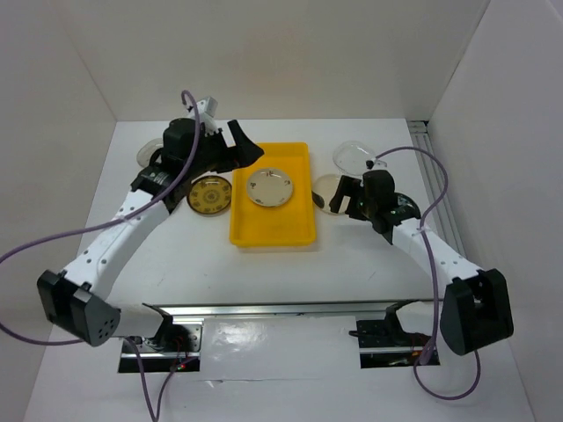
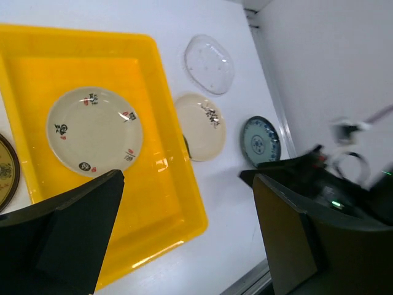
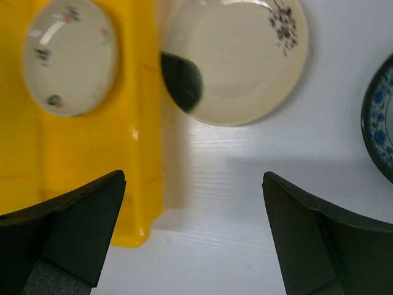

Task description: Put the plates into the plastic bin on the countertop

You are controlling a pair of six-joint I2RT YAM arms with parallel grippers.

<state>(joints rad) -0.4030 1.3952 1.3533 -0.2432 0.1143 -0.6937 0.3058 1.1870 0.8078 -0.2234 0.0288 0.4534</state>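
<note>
White bench (image 1: 264,277), white walls (image 1: 264,53) on three sides. The plastic bin (image 1: 273,230) sits mid-bench with one plate in it already, a cream plate with small red and black marks (image 1: 269,187). The other plates are out on the bench.

The right gripper (image 1: 350,199) hovers over the cream plate with the dark patch (image 3: 245,61), spread wide, holding nothing. The left gripper (image 2: 184,239) hangs over the bin's far-left corner, also wide and empty.

The step in hand looks like your right-side pick of the dark-patch plate. It lies just beside the bin's right wall, patch toward the wall; can't tell if it touches. Skip the bin-side rim, there is no finger room there. Come down on the free rim away from the bin, one finger under the lip and one on top, then pinch. Lift clear of the wall, carry left, and set it down on the bare near half of the bin, not on the plate there.

Around it: the blue-patterned plate (image 2: 260,140) is near on the right, and a clear glass plate (image 2: 210,63) lies further back, so watch your arm sweep. The yellow-and-brown plate (image 1: 209,195) sits just left of the bin. Another clear plate (image 1: 146,152) is half hidden under the left arm. Keep the left arm off the bin while the right drops.
</note>
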